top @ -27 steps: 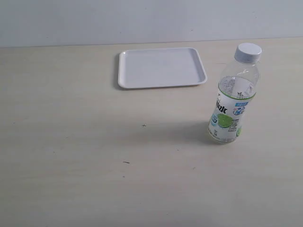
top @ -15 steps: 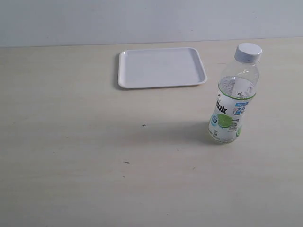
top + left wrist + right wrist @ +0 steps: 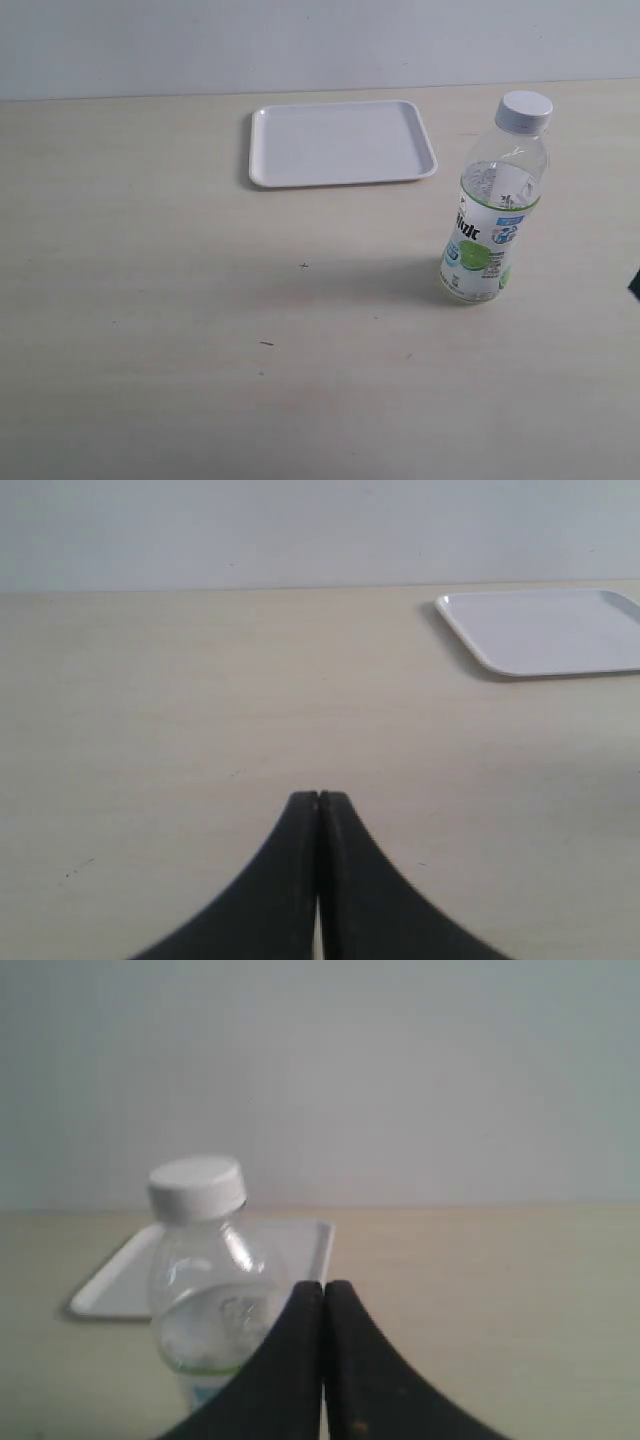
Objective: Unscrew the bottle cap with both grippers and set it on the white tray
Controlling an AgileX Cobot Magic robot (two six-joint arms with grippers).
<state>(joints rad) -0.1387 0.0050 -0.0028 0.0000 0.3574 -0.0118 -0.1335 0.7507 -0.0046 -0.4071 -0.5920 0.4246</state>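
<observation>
The clear bottle [image 3: 492, 215] with a white, green and blue label stands upright on the table at the right. Its white bottle cap [image 3: 525, 110] is screwed on the neck. The white tray [image 3: 341, 143] lies flat behind it, left of the bottle, with nothing on it. My right gripper [image 3: 323, 1287] is shut with nothing in it; the bottle [image 3: 205, 1290] and its cap [image 3: 197, 1187] stand a short way in front of it. A dark bit of that arm [image 3: 635, 284] shows at the exterior view's right edge. My left gripper [image 3: 318, 797] is shut above bare table, with the tray [image 3: 545, 630] far ahead.
The pale wooden table [image 3: 200, 300] runs to a plain white wall [image 3: 300, 40] at the back. A few small dark specks [image 3: 267, 343] mark the tabletop.
A dark part of the right arm has come into the exterior view at its right edge. The bottle and tray have not moved.
</observation>
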